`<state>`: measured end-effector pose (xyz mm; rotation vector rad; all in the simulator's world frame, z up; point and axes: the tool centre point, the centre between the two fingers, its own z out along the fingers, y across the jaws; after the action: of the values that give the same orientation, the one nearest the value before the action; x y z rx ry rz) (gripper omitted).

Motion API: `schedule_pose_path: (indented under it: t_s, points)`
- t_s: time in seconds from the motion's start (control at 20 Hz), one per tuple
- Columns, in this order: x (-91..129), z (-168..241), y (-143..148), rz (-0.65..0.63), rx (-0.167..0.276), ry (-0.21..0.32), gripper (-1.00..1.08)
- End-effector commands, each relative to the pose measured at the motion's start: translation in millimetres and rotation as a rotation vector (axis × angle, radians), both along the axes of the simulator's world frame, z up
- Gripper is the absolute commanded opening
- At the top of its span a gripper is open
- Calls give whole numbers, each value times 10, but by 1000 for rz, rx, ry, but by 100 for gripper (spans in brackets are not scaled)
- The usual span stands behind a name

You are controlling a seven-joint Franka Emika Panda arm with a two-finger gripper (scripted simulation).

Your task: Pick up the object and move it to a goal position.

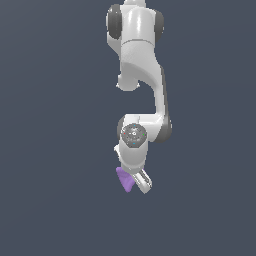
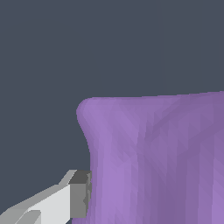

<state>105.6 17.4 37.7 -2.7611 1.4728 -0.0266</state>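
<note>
The white arm (image 1: 142,75) comes down from the top centre of the exterior view, bends at a dark-jointed elbow and ends in a wrist just below mid-frame. From there the gripper (image 1: 136,183) slants down toward the exterior view's right. The jaws are clamped on the object (image 1: 124,178), a purple lump sitting just below centre of that frame, on the gripper's left flank. Its long axis tilts from upper left to lower right, tapering to a point at the lower end. In the wrist view the object fills the lower right, one rounded corner showing, with a grey finger pad (image 2: 81,194) pressed against its concave side.
</note>
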Motion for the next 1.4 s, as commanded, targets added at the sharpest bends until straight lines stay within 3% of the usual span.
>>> schedule_pose_path:
  t_s: [0.0,0.7,1.35]
  points:
    - [-1,-1,-5,0,-1,0,-100]
    - [-168,404,-222,-1,0,2,-100]
    - [-635,1573,-846,-2,2,8,-100]
